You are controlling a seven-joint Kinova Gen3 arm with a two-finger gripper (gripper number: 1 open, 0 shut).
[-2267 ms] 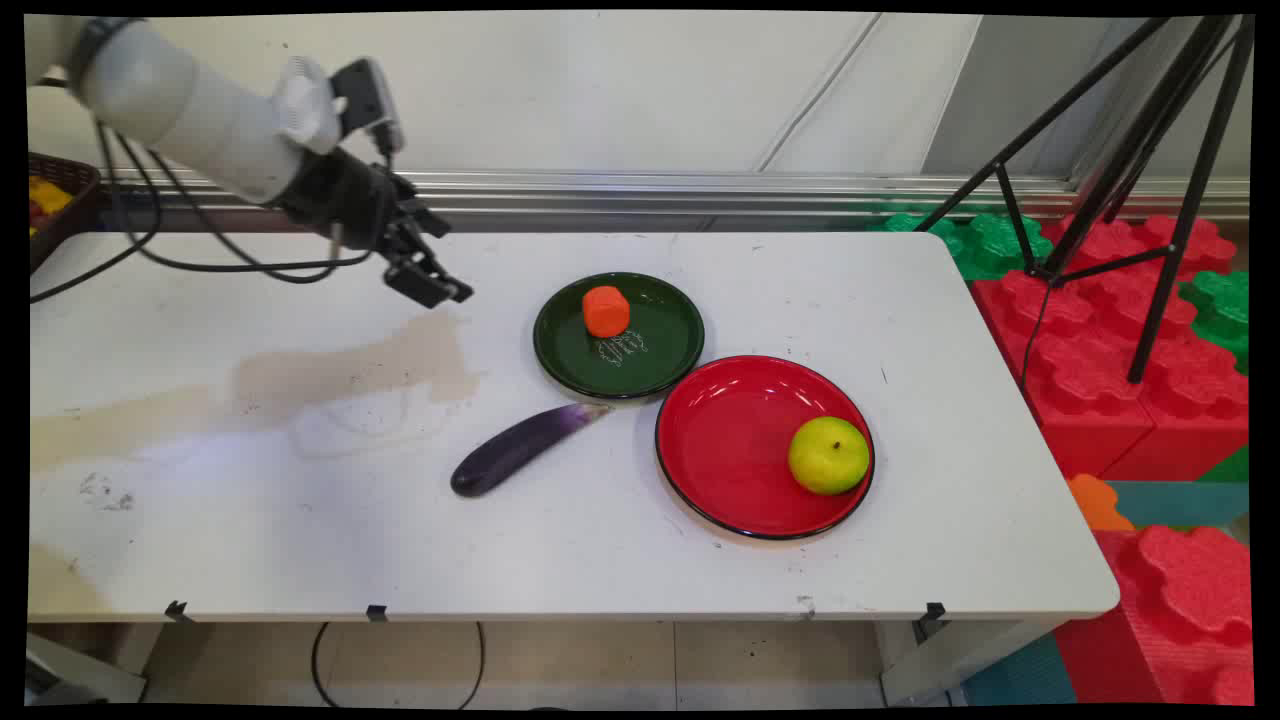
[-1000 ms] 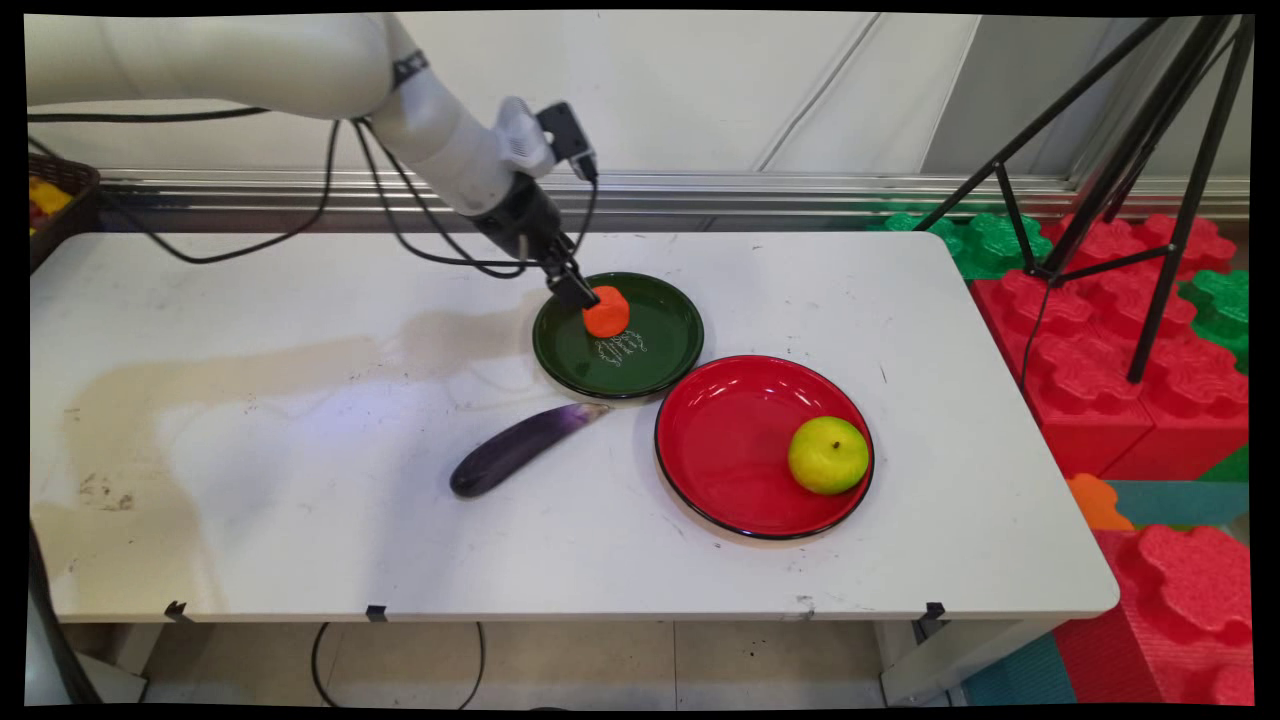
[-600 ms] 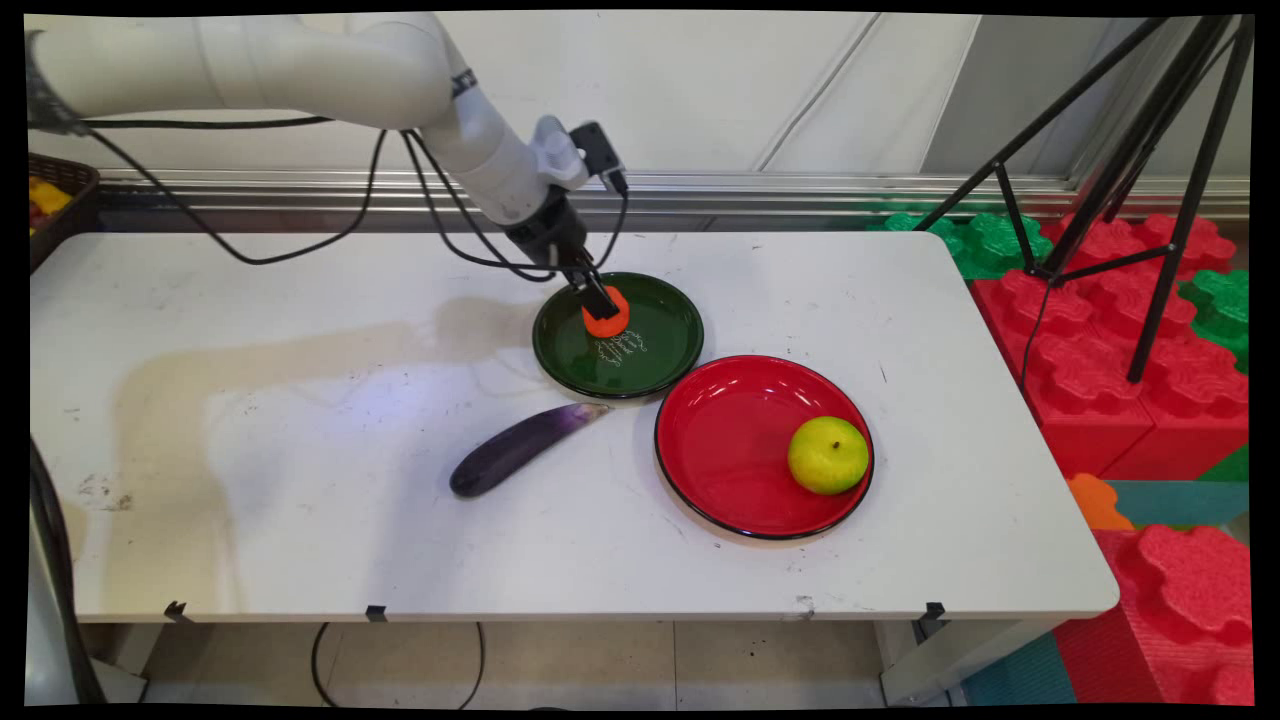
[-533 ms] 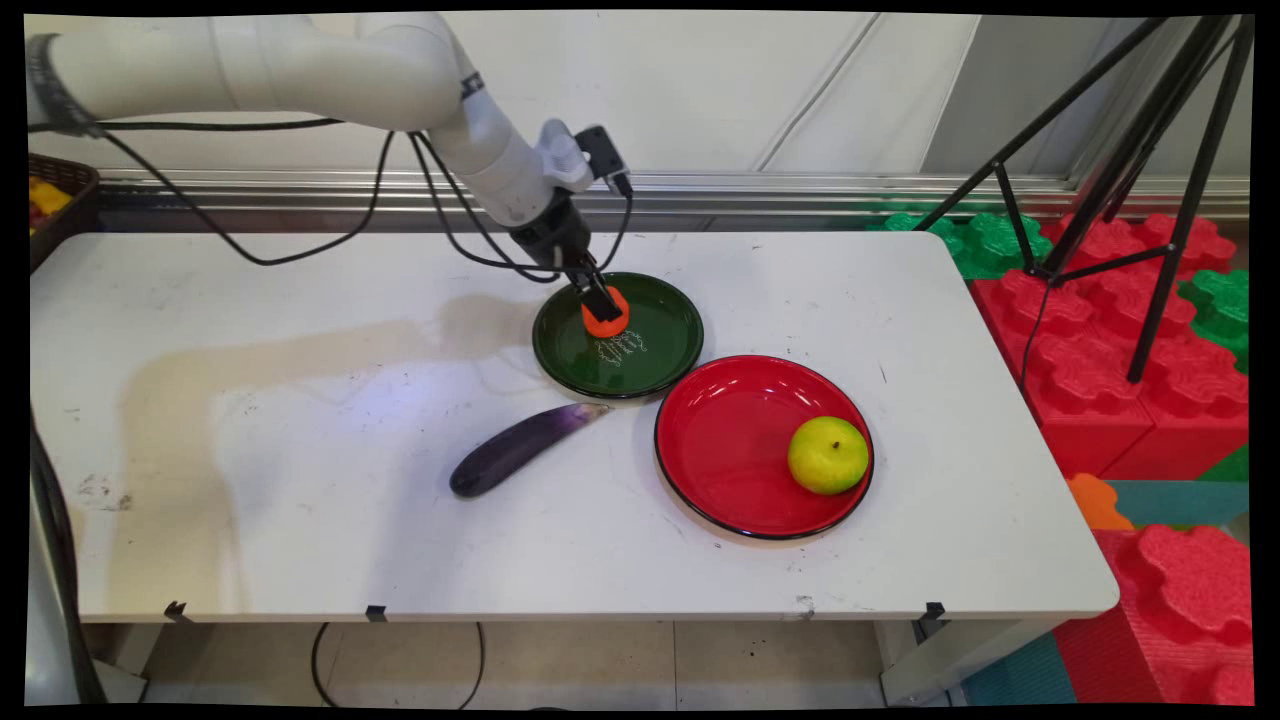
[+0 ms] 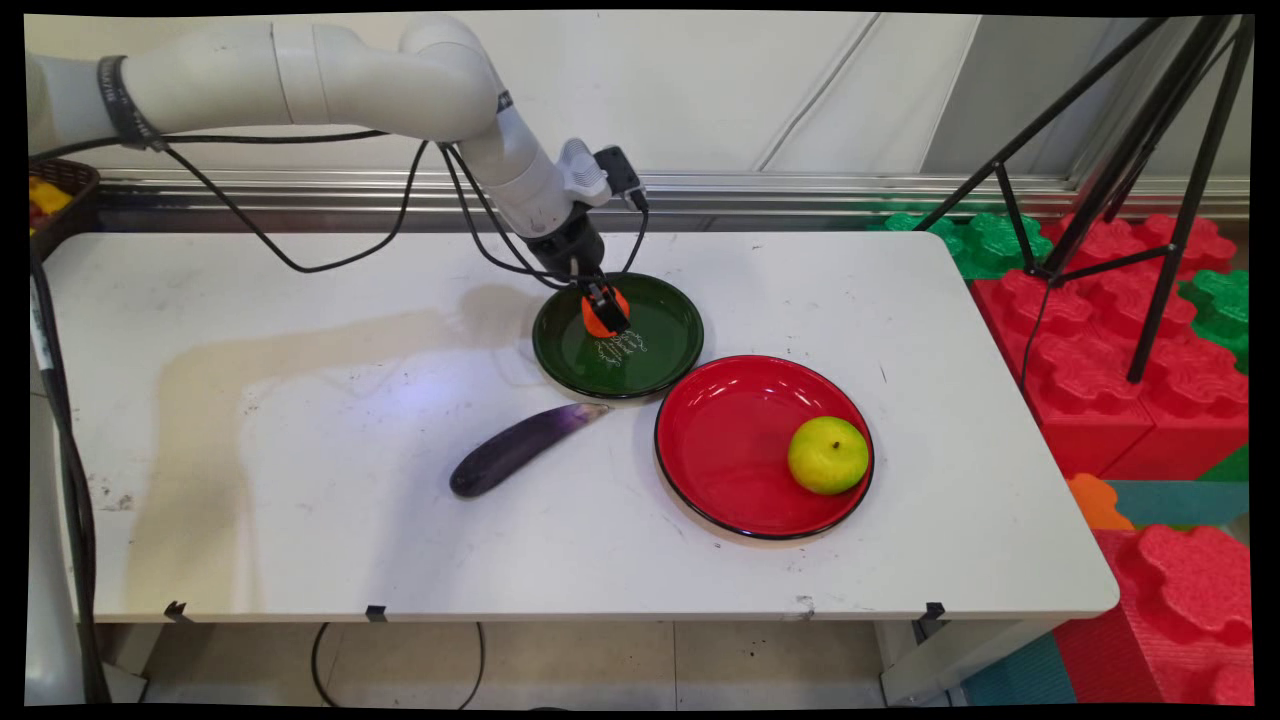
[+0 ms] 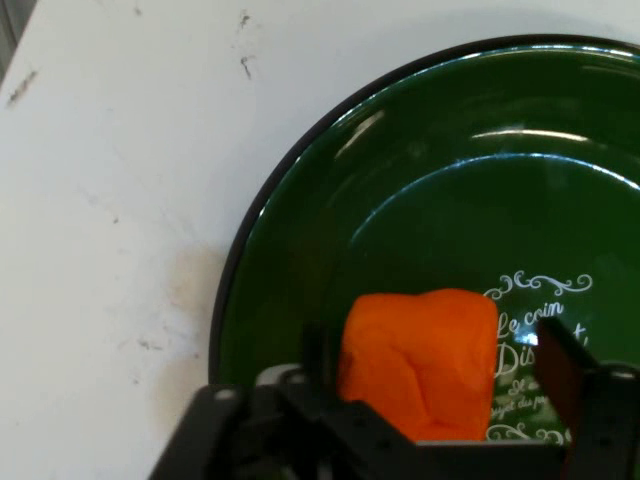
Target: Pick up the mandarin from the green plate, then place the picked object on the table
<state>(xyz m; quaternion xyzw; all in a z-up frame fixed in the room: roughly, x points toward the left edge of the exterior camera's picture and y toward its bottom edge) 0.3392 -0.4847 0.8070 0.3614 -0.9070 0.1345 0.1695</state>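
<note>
An orange block [image 5: 591, 321] [image 6: 420, 350] lies in the back left part of a dark green plate [image 5: 655, 365] [image 6: 300, 220] with white lettering. My gripper [image 5: 606, 314] [image 6: 437, 378] is down over the block and closing, one finger on each side of it. In the hand view the right finger [image 6: 565, 375] stands a little apart from the block, while the left finger [image 6: 312, 350] is close beside it. The block rests on the plate.
A purple eggplant [image 5: 520, 450] lies on the table in front of the green plate. A red plate [image 5: 720, 450] to the right holds a yellow-green apple [image 5: 828, 455]. A black tripod [image 5: 1130, 150] and red and green foam blocks [image 5: 1130, 330] stand past the table's right edge.
The arm swung from the table's back left over to the green plate and lowered, so the gripper now straddles the orange block. Nothing else moved.
</note>
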